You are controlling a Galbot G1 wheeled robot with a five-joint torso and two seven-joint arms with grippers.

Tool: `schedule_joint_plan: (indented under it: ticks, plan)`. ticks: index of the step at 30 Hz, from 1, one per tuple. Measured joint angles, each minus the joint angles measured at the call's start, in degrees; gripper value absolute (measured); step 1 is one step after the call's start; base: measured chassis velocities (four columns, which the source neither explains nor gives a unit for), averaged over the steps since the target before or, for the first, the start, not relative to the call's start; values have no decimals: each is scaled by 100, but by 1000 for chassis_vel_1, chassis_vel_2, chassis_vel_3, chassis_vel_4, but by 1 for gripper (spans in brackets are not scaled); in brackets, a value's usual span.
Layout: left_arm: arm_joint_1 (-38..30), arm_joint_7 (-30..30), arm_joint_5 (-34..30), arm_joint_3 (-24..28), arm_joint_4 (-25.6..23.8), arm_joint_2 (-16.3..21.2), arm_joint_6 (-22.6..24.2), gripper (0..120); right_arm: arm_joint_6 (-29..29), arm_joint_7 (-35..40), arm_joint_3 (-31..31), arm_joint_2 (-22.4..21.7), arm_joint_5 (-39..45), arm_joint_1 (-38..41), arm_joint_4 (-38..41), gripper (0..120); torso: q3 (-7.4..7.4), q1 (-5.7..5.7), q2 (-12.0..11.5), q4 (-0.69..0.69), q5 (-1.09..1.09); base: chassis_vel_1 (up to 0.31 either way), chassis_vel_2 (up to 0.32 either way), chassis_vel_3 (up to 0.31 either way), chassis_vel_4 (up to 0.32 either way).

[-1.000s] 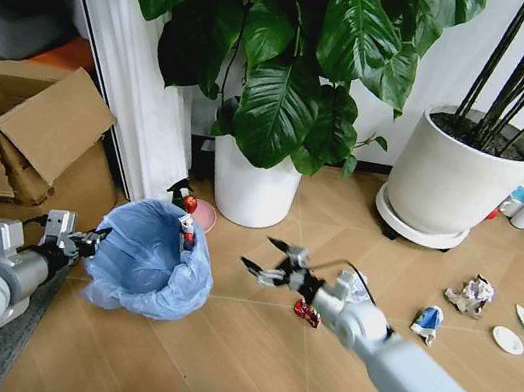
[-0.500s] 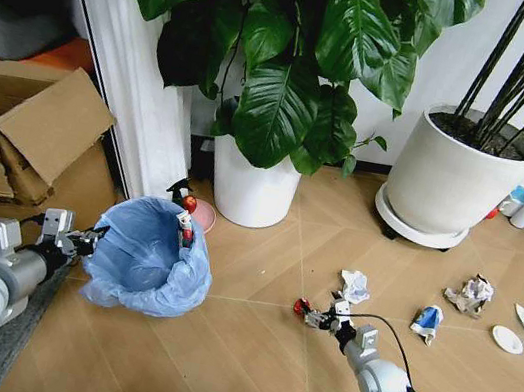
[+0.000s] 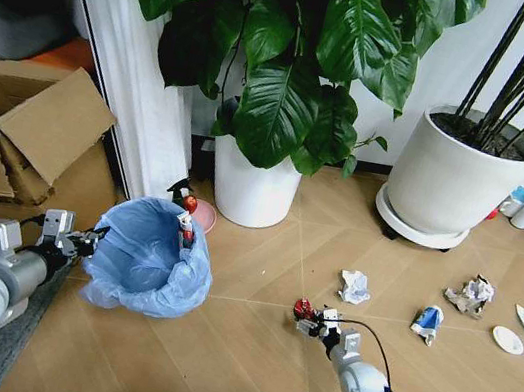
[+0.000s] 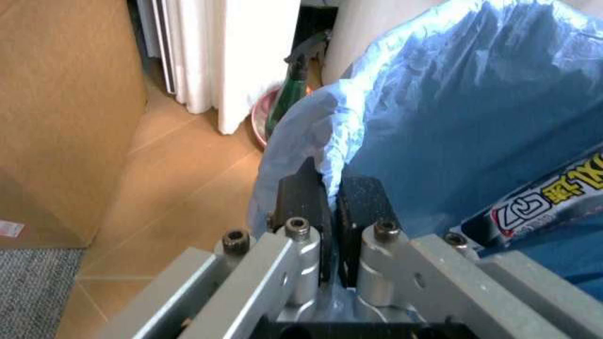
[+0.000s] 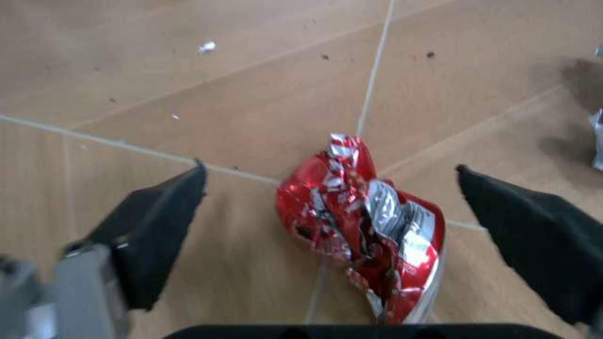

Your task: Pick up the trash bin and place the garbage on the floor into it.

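My right tool (image 5: 344, 233) is low over the floor (image 3: 211, 370), fingers spread either side of a crumpled red wrapper (image 5: 363, 226), shiny with silver creases, lying on a pale seam. My left tool (image 4: 330, 219) is pressed together on the trash bin (image 3: 148, 255) rim, pinching its crinkly blue bag. Beyond lie a white paper wad (image 3: 355, 287), a blue-white packet (image 3: 428, 320) and a white disc (image 3: 508, 340), before big white plant pots (image 3: 456, 179).
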Motion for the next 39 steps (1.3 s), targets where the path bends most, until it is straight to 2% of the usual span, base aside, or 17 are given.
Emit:
schedule_joint_plan:
  ticks: [3, 6, 7, 9, 12, 14, 15, 17, 22, 28, 31, 34, 35, 38, 39]
  plan:
    - [2, 0, -4, 0, 1, 0, 0, 0, -6, 18, -7, 10, 4, 25, -64, 85, 0, 0, 0, 0, 0, 0, 0, 0, 0]
    - [11, 2, -20, 21, 1, -5, 0, 0, -9, 30, -14, -9, 18, 32, -85, 70, 0, 0, 0, -1, 0, 0, 0, 0, 0]
    - [11, 2, -20, 21, 1, -5, 0, 0, -9, 30, -14, -9, 18, 32, -85, 70, 0, 0, 0, -1, 0, 0, 0, 0, 0]
    - [7, 10, -77, 42, 4, -17, 0, 0, -14, 54, -15, -9, 27, 35, -87, 59, 0, 0, 0, -1, 0, 0, 0, 0, 0]
    - [3, 11, -100, 49, 5, -27, 0, 0, -19, 63, -20, -14, 29, 34, -87, 52, 0, 0, 0, -1, 0, 0, 0, 0, 0]
    - [3, 12, -134, 62, 5, -45, 0, 0, -28, 68, -23, -44, 34, 13, -85, 41, 0, 0, 0, -1, 0, 0, 0, 0, 0]
    - [3, 12, -134, 62, 5, -45, 0, 0, -28, 68, -23, -44, 34, 13, -85, 41, 0, 0, 0, -1, 0, 0, 0, 0, 0]
    - [7, -25, -260, 66, 0, -56, 0, 0, -34, 69, -11, -80, 47, -20, -69, 30, 0, 0, 0, -1, 0, 0, 0, 0, 0]
    - [20, -84, -323, 85, 5, -36, 3, 0, -92, 95, 27, -262, 169, -132, 189, 19, 0, 0, 0, -1, 0, 0, 0, 0, 0]
    - [39, -197, -425, 164, -5, -5, 41, 0, -162, 200, 80, -467, 296, -277, 611, 19, 0, 0, 0, -1, 1, 0, 0, 0, 0]
    - [42, -243, -479, 222, -5, 25, 60, 0, -153, 192, 149, -663, 420, -403, 1066, 19, 0, 0, 0, -2, 1, 0, 0, 0, 0]
    - [33, -260, -492, 320, 48, 58, 72, 0, 95, -241, 215, -972, 764, -487, 1964, 19, 0, 0, 0, -3, -1, 0, 0, 0, 0]
    - [33, -260, -492, 320, 48, 58, 72, 0, 95, -241, 215, -972, 764, -487, 1964, 19, 0, 0, 0, -3, -1, 0, 0, 0, 0]
    - [37, -271, -464, 387, 101, 76, 76, 0, 373, -915, 10, -1206, 1315, -245, 2780, 19, 0, 0, 0, -1, 0, 0, 0, 0, 0]
    - [37, -271, -464, 387, 101, 76, 76, 0, 373, -915, 10, -1206, 1315, -245, 2780, 19, 0, 0, 0, -1, 0, 0, 0, 0, 0]
